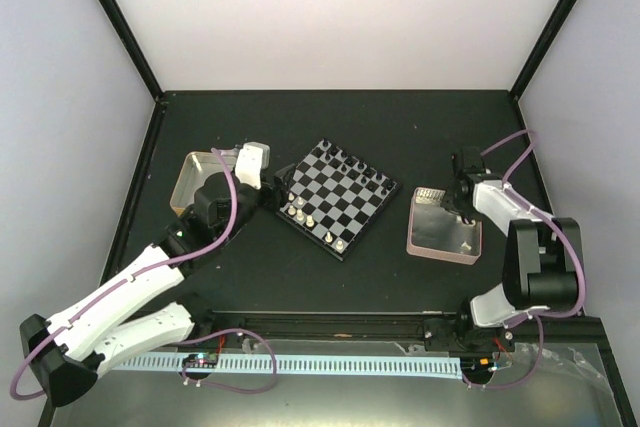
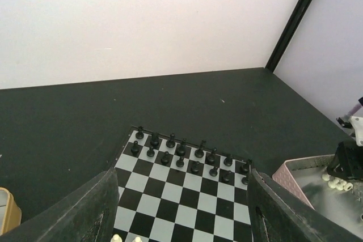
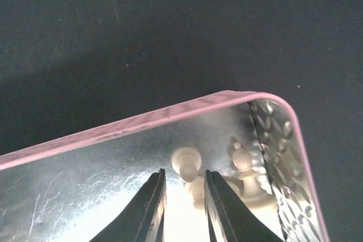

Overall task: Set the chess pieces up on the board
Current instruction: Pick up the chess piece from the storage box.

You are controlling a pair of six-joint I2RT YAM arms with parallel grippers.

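Two grippers: left gripper wide over the board; right gripper, right of the board, narrow at a white piece.

On my overhead view the board sits mid-table, turned corner-on to me. I see two rows of pieces along its 1 o'clock edge and a few more pieces along its 7 o'clock edge. The tin lies at its 9 o'clock and the tray at its 3 o'clock, with loose pieces in one corner of the tray.
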